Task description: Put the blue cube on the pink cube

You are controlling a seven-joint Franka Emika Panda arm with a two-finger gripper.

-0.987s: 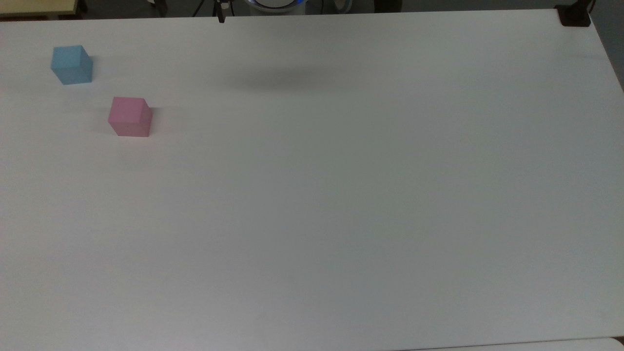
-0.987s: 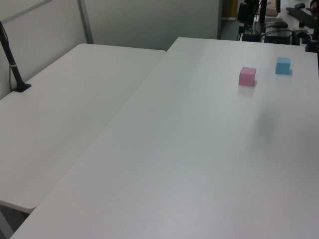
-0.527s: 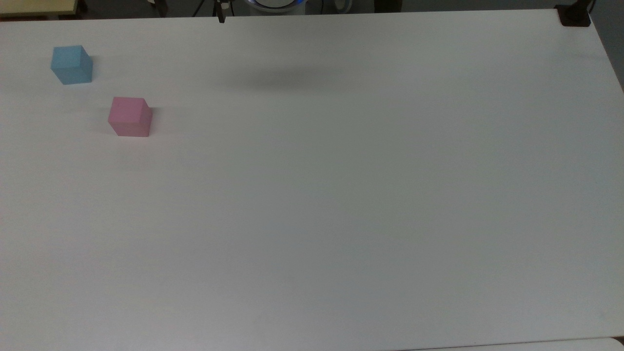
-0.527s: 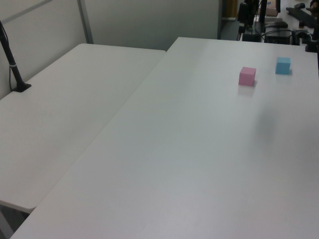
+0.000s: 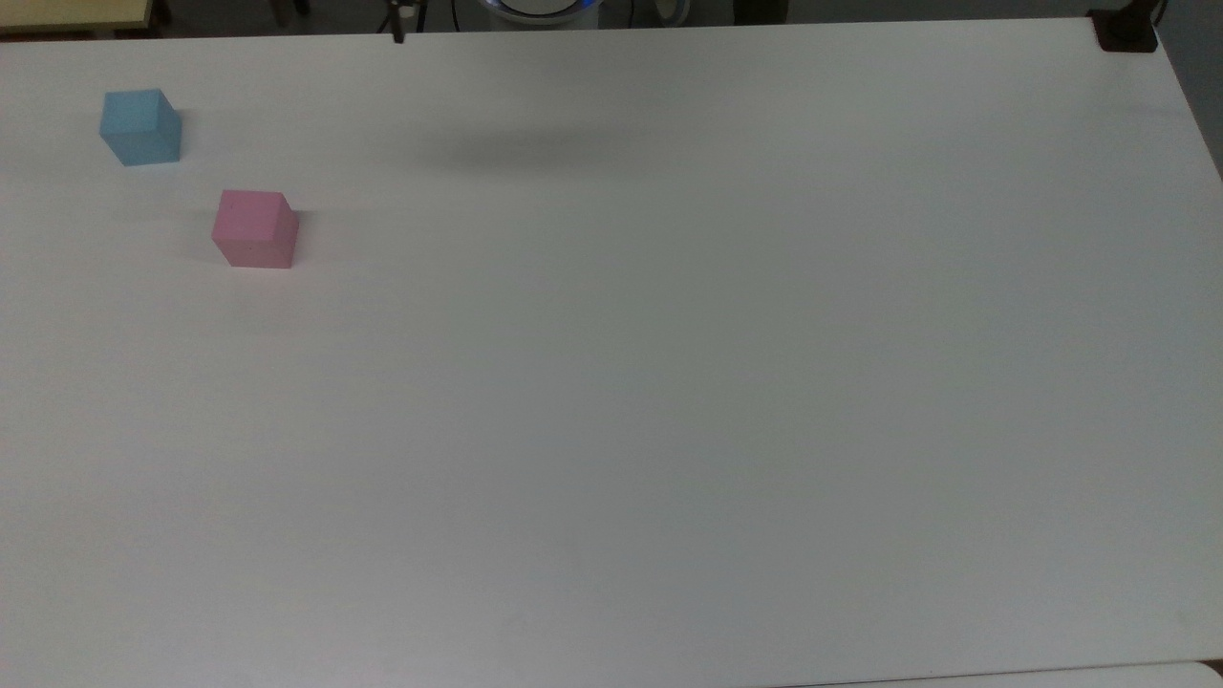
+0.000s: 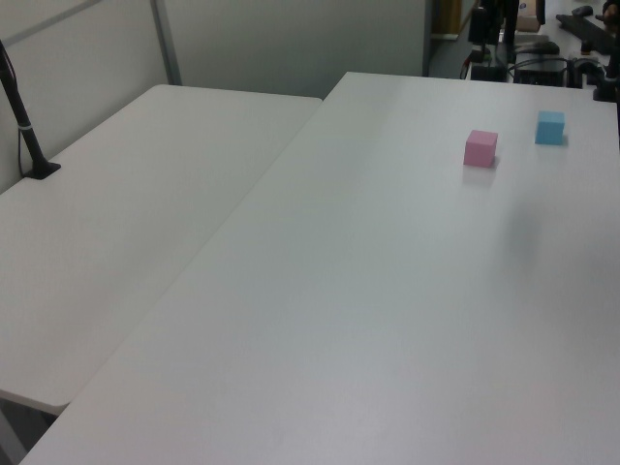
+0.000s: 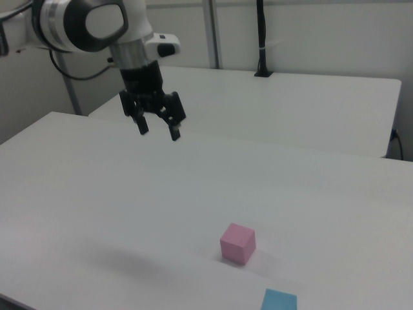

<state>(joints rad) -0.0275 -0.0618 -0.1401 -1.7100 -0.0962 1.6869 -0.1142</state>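
In the right view the arm (image 7: 84,26) reaches in from the upper left, wrist pointing down, its gripper (image 7: 158,131) hanging high above the table (image 7: 97,194) with fingers spread wide and empty. The pink cube (image 7: 237,243) sits well apart at its 5 o'clock; the blue cube (image 7: 279,301) lies near the pink one, at its 5 o'clock.

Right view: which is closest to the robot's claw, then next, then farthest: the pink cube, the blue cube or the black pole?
From the gripper, open, high over the table:
1. pink cube, toward the right view's lower right.
2. blue cube, at the bottom edge, past the pink one.
3. black pole, on the back table; probably farthest.
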